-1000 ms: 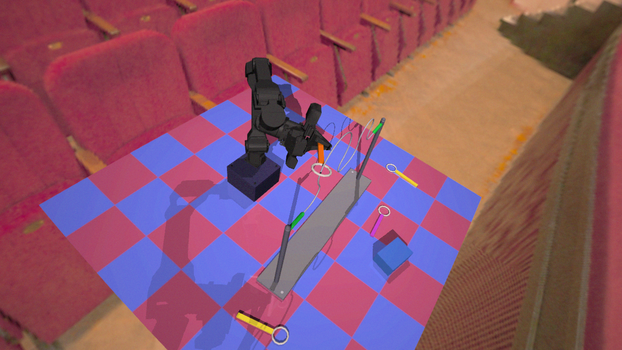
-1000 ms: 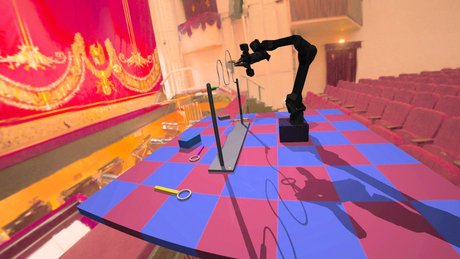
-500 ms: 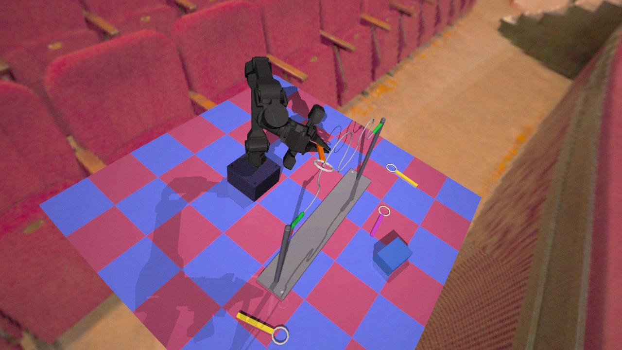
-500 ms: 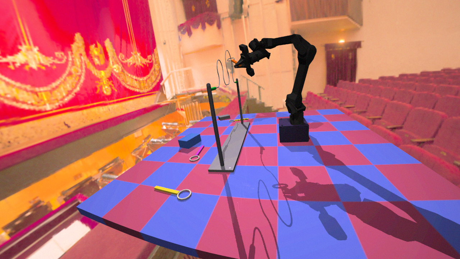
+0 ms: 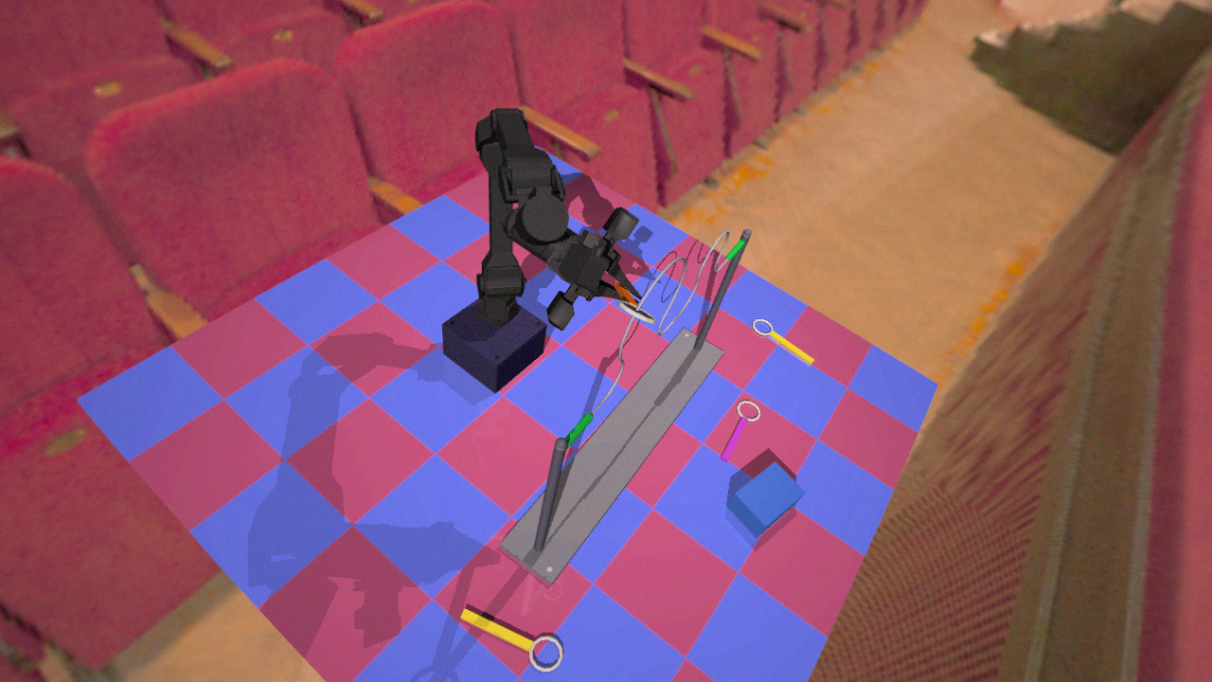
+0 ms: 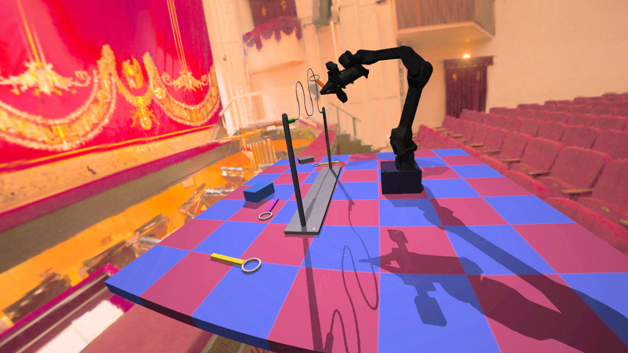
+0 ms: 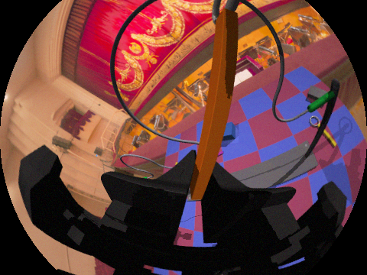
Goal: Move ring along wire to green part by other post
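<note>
My gripper [image 5: 628, 295] [image 6: 324, 88] [image 7: 197, 154] is shut on the orange handle [image 5: 625, 293] [image 6: 320, 82] [image 7: 219, 95]. The ring [image 5: 633, 315] [image 6: 310, 78] [image 7: 215, 11] lies nearly flat around the grey wire [image 5: 621, 357] [image 7: 113, 65], near the top of the hump closest to one post [image 5: 550, 500] [image 6: 327, 140] [image 7: 319, 131]. That post's green part [image 5: 579, 430] [image 6: 322, 111] [image 7: 320, 101] is below the ring. The other green part [image 5: 735, 250] [image 6: 291, 120] is beyond further bends. The wrist view cuts off most of the ring; whether it touches the wire cannot be told.
A grey base plate [image 5: 622, 449] [image 6: 314, 206] carries both posts. Two yellow-handled rings [image 5: 500, 629] [image 5: 790, 346], a magenta-handled ring [image 5: 735, 437] [image 6: 273, 205] and a blue block [image 5: 767, 495] [image 6: 259, 191] lie on the table. A small grey block [image 6: 305, 159] lies at its far edge.
</note>
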You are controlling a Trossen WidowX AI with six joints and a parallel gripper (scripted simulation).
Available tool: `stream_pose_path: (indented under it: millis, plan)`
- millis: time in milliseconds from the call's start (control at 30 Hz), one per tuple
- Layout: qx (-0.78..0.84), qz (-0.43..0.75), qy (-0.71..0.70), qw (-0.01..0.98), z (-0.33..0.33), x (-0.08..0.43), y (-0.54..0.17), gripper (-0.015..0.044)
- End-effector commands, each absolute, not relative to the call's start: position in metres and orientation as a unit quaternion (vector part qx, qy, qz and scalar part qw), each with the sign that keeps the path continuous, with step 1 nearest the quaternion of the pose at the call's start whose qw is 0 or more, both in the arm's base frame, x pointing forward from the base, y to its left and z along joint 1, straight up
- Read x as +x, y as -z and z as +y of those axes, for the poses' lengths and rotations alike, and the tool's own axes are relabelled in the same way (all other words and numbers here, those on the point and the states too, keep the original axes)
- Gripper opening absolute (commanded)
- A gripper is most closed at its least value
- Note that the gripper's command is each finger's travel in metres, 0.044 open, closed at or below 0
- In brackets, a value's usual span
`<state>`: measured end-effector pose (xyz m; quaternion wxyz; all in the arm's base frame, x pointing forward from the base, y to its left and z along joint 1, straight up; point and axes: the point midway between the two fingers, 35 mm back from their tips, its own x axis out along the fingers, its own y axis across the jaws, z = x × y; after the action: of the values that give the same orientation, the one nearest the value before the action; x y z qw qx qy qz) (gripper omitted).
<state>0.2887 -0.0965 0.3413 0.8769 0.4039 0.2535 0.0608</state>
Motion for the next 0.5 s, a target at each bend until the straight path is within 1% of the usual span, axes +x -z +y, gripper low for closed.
stream_pose_path:
  millis: [0, 467]
  plan:
    - [0.378, 0.254, -0.053, 0.889, -0.0974, 0.2883, -0.341, -0.015]
    - [0.299, 0.258, -0.028, 0.918, -0.1012, 0.2883, -0.3372, -0.015]
